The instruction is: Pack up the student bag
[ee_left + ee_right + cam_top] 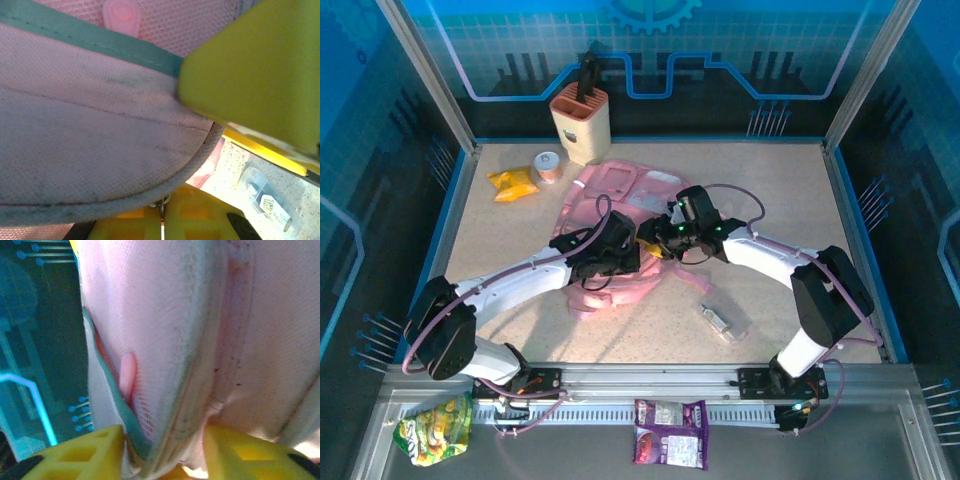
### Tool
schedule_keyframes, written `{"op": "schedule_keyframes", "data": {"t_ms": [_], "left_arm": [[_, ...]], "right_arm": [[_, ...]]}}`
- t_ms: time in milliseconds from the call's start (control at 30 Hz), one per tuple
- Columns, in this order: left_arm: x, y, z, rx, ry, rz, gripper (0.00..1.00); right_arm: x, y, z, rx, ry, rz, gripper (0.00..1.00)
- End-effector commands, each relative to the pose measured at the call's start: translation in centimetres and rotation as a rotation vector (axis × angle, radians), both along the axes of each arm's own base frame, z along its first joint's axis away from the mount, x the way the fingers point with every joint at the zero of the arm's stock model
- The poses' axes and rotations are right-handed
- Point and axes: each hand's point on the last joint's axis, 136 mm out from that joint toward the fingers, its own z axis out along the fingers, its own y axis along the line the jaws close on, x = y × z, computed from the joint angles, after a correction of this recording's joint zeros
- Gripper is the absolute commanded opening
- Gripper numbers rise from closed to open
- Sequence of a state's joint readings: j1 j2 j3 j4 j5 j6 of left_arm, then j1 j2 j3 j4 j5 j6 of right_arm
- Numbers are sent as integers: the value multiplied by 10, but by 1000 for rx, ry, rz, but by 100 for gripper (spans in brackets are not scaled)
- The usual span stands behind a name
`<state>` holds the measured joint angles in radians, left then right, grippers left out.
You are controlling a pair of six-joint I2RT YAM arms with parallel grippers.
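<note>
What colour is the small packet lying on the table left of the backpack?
The packet is yellow; the top external view shows it best.

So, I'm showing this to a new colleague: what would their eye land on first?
The pink student bag lies mid-table, the left gripper and right gripper meeting over it. A fold of it sits between the right gripper's yellow fingers. A beige knife block stands behind.

A pink bag (620,190) lies in the middle of the table (770,200), with the left gripper (635,245) and right gripper (661,236) meeting over it. Behind it stand a knife block (580,122), a roll (549,166) and a yellow packet (513,183).
</note>
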<state>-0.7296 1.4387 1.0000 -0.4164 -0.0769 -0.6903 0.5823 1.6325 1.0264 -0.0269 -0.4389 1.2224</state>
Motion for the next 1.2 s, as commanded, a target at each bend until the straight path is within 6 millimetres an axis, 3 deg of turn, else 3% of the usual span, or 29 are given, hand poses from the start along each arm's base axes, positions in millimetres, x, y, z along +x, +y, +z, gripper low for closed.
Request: {"op": "schedule_keyframes", "data": {"t_ms": [0,167,333,467,600,767,833,967,1100,1167], "left_arm": [[2,-9,19,-24,-40,-65,0],[-5,4,15,68,-30,-110,0],[-15,28,18,187,-36,-174,0],[-19,58,11,282,26,-193,0],[-11,95,5,349,57,-130,0],[-8,115,6,337,52,-86,0],[-11,108,8,287,44,-98,0],[-18,72,10,121,64,-145,0],[-25,30,14,88,36,-221,0],[-28,9,15,75,30,-260,0]], "right_arm": [[9,2,11,24,-45,-49,38],[10,-3,6,-13,-67,-18,19],[13,-21,2,-50,-85,7,1],[14,-37,1,-68,-95,38,0],[16,-48,3,-72,-105,75,0],[26,-46,15,-40,-174,192,0],[35,-47,16,-62,-185,229,0],[52,-36,21,-58,-206,307,0],[74,-35,19,-125,-227,330,7],[83,-38,20,-177,-245,330,16]]}}
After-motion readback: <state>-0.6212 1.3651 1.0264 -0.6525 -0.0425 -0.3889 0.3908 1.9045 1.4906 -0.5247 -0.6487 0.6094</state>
